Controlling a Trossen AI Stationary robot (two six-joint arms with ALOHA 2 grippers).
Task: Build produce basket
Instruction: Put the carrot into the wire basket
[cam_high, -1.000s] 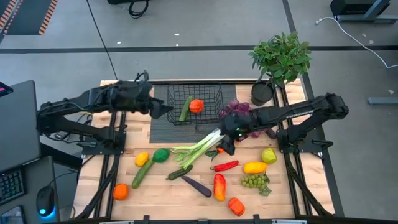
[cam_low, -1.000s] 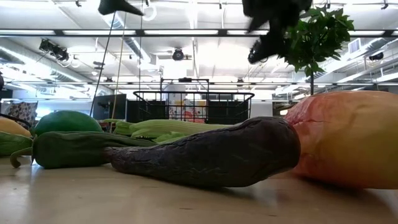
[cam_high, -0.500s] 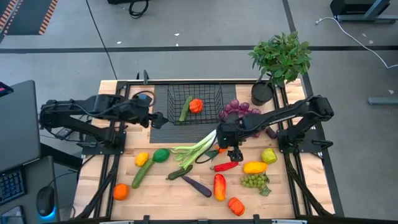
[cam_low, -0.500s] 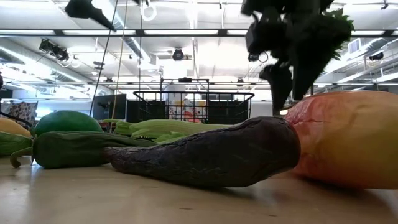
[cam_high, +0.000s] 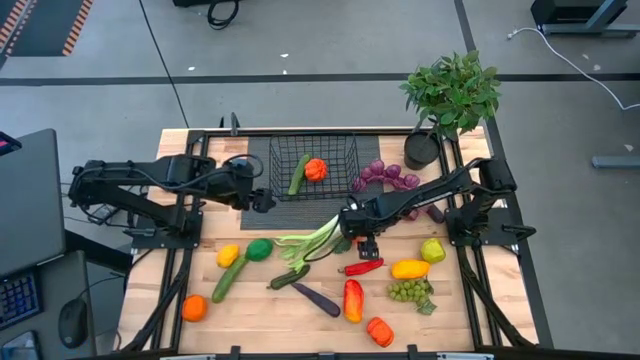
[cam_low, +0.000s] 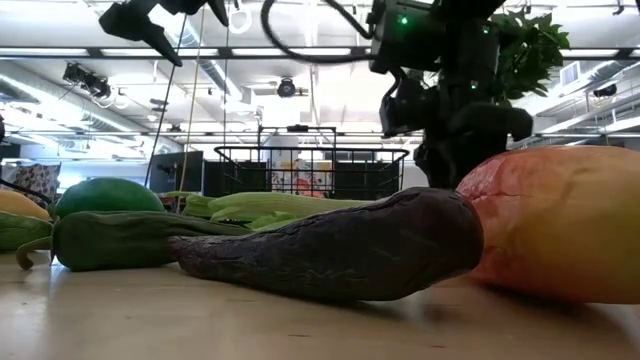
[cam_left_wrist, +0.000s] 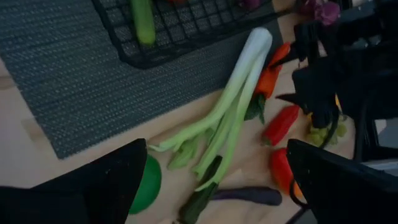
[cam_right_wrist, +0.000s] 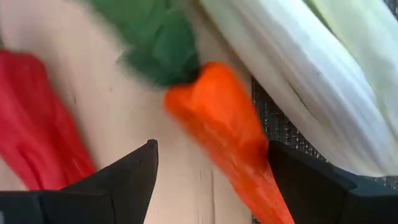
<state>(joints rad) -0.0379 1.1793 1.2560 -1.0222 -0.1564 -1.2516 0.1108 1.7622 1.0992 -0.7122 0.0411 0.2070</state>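
The right gripper (cam_high: 358, 238) hangs low with fingers spread, empty, straddling the carrot (cam_right_wrist: 227, 134) that lies on the table beside the leek (cam_high: 318, 238).

Leek (cam_right_wrist: 298, 93) and red pepper (cam_right_wrist: 37, 118) crowd the carrot (cam_right_wrist: 227, 130) on both flanks.

The right hand (cam_high: 352, 238) has descended from above the leek (cam_high: 318, 238) to the carrot (cam_right_wrist: 227, 127), fingers slightly narrowed. The left hand (cam_high: 268, 200) has descended beside the basket's left side.
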